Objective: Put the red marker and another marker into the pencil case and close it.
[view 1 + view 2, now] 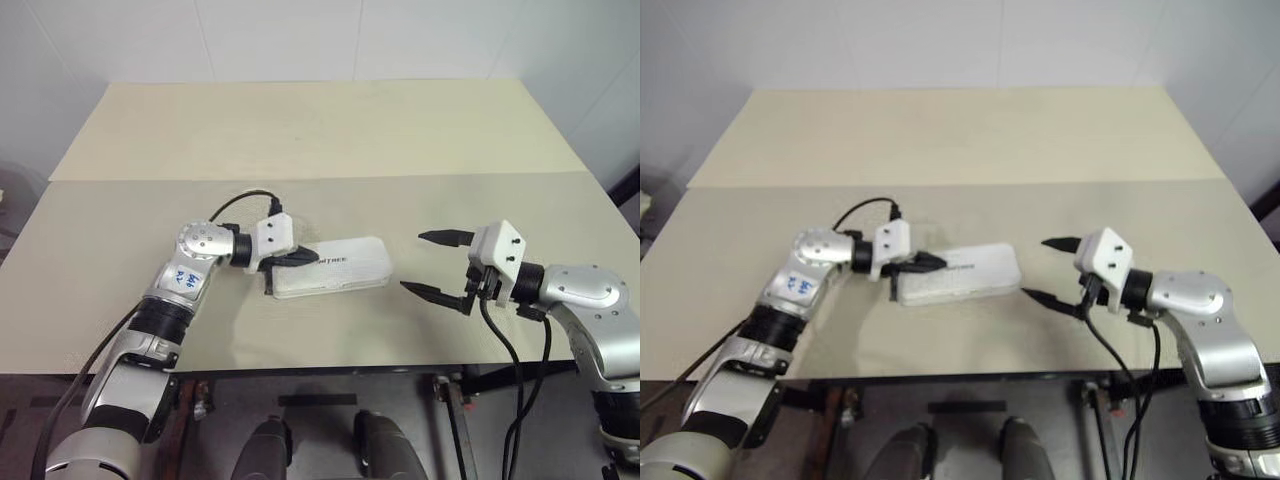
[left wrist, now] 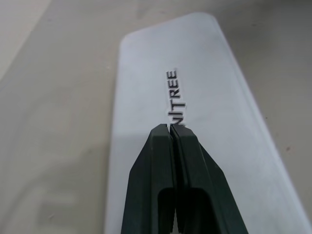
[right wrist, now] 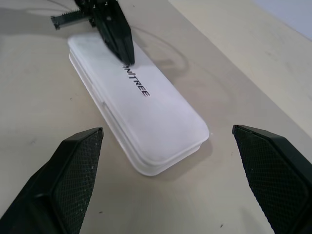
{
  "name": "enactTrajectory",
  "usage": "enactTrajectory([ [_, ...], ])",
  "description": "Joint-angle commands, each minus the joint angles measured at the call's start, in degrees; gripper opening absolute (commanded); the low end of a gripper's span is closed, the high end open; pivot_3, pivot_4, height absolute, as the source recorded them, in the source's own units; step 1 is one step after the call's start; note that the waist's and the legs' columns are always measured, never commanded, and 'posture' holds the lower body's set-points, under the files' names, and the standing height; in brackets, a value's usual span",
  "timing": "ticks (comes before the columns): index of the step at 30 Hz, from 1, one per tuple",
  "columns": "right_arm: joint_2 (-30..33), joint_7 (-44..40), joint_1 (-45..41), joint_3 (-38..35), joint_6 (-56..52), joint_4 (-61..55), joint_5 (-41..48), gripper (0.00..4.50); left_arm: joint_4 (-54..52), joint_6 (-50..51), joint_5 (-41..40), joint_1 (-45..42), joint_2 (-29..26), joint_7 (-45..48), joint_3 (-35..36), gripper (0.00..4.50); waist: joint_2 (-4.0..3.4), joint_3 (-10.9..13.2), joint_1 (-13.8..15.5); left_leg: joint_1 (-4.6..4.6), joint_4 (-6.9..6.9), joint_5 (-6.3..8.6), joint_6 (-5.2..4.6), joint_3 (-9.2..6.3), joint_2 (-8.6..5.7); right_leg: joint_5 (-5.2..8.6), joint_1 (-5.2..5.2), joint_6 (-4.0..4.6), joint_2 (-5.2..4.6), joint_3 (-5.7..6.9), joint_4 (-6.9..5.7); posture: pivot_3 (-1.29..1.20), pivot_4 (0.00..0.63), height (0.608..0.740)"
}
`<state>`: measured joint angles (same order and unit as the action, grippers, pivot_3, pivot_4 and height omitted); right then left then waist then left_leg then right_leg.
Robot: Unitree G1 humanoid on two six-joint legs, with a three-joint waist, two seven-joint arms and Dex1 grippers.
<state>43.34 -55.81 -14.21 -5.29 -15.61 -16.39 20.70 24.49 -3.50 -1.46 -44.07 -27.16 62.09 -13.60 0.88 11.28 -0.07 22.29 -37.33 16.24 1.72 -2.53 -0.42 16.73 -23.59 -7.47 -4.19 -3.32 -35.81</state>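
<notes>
Beige two-panel table (image 1: 300, 130) w/ white pencil case (image 1: 345, 268), white walls (image 1: 300, 35).

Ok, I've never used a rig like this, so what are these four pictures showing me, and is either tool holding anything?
The two wide pictures come from the head of a two-armed robot, looking down at a beige table. The other two come from cameras on the wrists, looking along each tool's fingers. A white pencil case lies on the table with its lid down. The left tool is shut, fingertips on the lid by the lettering, pressing rather than gripping. The right tool is wide open beside the case's far end, holding nothing.
</notes>
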Motion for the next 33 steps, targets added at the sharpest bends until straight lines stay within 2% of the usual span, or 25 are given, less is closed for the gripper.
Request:
enactTrajectory([
  [1,-1.51,3.46,1.94,-1.79,-1.46,-5.50,1.71,4.50,-4.99,2.99,1.44,-0.11,0.89,0.75,-2.57,0.06,0.00,0.00,0.00,-0.01,0.00,0.00,0.00,0.01,-0.01,0.00,0.00,0.00,-0.01,-0.02,-0.02,0.00,0.150,0.740],
  [10,-5.12,9.70,6.00,-1.02,-4.06,-11.64,2.32,4.50,-8.89,7.90,4.22,0.94,0.71,-0.75,-4.89,0.06,0.00,0.00,-0.02,-0.06,-0.06,-0.03,-0.04,-0.05,-0.02,0.00,0.08,0.00,0.01,-0.02,-0.08,0.00,0.150,0.740],
  [20,-6.61,11.52,4.45,0.03,-5.18,-12.56,2.74,4.50,-8.51,11.79,4.79,3.00,0.23,-3.37,-4.36,0.06,0.02,-0.02,-0.15,-0.20,-0.08,-0.05,-0.07,-0.06,-0.01,0.00,0.21,0.00,0.02,-0.03,-0.11,0.00,0.150,0.740],
  [27,-6.42,10.17,3.63,0.73,-5.20,-11.29,3.02,4.50,-14.17,12.55,-8.41,3.24,3.82,-3.15,5.64,0.06,0.06,-0.01,-0.07,-0.10,-0.08,-0.07,-0.07,-0.11,0.02,-0.02,0.11,0.02,0.04,-0.02,-0.14,0.00,0.150,0.740],
  [31,-5.77,8.80,2.66,0.77,-5.05,-9.75,3.16,4.50,-16.47,14.65,-15.04,4.46,0.43,-0.20,11.68,0.92,0.06,-0.01,-0.25,-0.10,-0.01,-0.07,-0.06,-0.08,0.02,-0.01,0.10,0.02,0.03,-0.02,-0.08,0.00,0.150,0.740],
  [33,-4.96,7.63,2.44,0.33,-4.66,-8.73,3.06,4.50,-16.96,15.03,-16.31,6.09,-2.83,1.11,13.98,1.61,0.06,-0.01,-0.30,-0.11,0.03,-0.07,-0.06,-0.07,0.04,-0.01,0.08,0.02,0.04,-0.02,-0.07,0.00,0.150,0.740],
])
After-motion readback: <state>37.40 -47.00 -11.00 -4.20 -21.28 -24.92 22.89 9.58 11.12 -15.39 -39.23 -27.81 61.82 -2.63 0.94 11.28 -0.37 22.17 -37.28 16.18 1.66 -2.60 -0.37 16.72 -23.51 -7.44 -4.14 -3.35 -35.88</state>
